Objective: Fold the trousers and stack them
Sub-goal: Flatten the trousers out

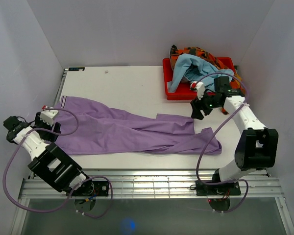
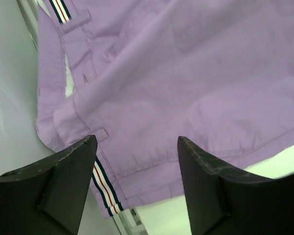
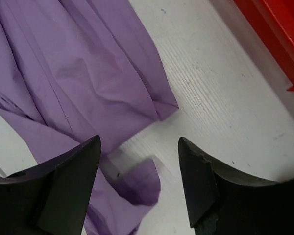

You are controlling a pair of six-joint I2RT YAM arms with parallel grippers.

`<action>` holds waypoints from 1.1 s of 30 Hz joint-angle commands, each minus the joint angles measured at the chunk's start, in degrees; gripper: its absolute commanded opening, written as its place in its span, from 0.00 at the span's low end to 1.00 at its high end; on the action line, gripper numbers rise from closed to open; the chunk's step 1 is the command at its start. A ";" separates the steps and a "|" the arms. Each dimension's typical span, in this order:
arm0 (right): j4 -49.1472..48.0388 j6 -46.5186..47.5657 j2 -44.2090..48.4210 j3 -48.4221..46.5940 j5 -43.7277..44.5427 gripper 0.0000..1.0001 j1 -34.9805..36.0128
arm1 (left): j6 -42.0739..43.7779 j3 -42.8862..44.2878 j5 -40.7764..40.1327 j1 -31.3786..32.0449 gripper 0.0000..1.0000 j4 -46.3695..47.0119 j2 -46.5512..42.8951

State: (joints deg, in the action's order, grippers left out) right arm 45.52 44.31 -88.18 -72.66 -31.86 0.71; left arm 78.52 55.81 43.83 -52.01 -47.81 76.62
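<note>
- The trousers (image 1: 132, 132) lay spread lengthwise over the table (image 1: 127, 83), from 9 o'clock across to about 4 o'clock.
- Their striped waistband (image 2: 104, 186) sat at the 9 o'clock end. The two legs ran toward the right, creased and partly overlapping.
- One leg hem (image 3: 161, 105) ended near 3 o'clock. The other leg end (image 1: 213, 146) lay nearer the front edge, at about 4 o'clock.
- The left claw (image 2: 137, 144) was spread wide over the waistband corner and held nothing. Its fingertips did not touch the cloth.
- The right claw (image 3: 139, 142) was also wide open and empty. It hung over bare table just beside the 3 o'clock hem, with purple cloth on its left and below it.
- A red bin (image 1: 174, 93) stood at 1 o'clock, near the right claw but apart from the trousers.
- In the bin a blue cloth (image 1: 186, 68) lay heaped against a patterned cloth (image 1: 201, 53).
</note>
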 commanded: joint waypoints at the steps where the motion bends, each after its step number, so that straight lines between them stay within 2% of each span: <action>1: -15.00 -12.41 1.79 4.63 5.65 0.69 7.27 | -3.97 2.98 10.39 -0.11 0.79 -2.02 -2.53; 2: -18.50 -13.28 1.44 5.42 9.15 0.69 10.25 | -5.12 3.42 11.53 -0.02 0.87 -1.76 -2.53; 4: -22.47 -14.43 -0.14 7.35 11.37 0.67 12.38 | -10.19 4.30 11.71 0.41 0.90 0.69 -2.18; 6: -27.22 -16.10 -1.90 7.36 15.13 0.67 15.54 | -13.47 4.83 10.66 1.20 0.91 3.67 -0.61; 12: -32.68 -18.91 -9.98 2.36 17.79 0.62 21.69 | -21.38 4.66 4.08 4.28 0.91 9.74 3.62; 20: -34.88 -19.62 -19.30 -3.10 19.81 0.61 28.73 | -26.14 2.38 -7.00 9.38 0.93 14.41 8.63; 26: -36.38 -19.18 -24.05 -4.76 21.66 0.61 31.54 | -28.16 1.84 -8.50 10.52 0.96 16.00 10.21; 33: -33.22 -14.88 -27.66 -5.12 25.16 0.61 32.86 | -29.48 1.49 -11.48 10.88 0.97 17.49 11.88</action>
State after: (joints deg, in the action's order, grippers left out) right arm 11.11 26.65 -114.91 -76.73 -9.74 33.15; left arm 50.26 57.69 34.06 -41.39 -32.03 88.12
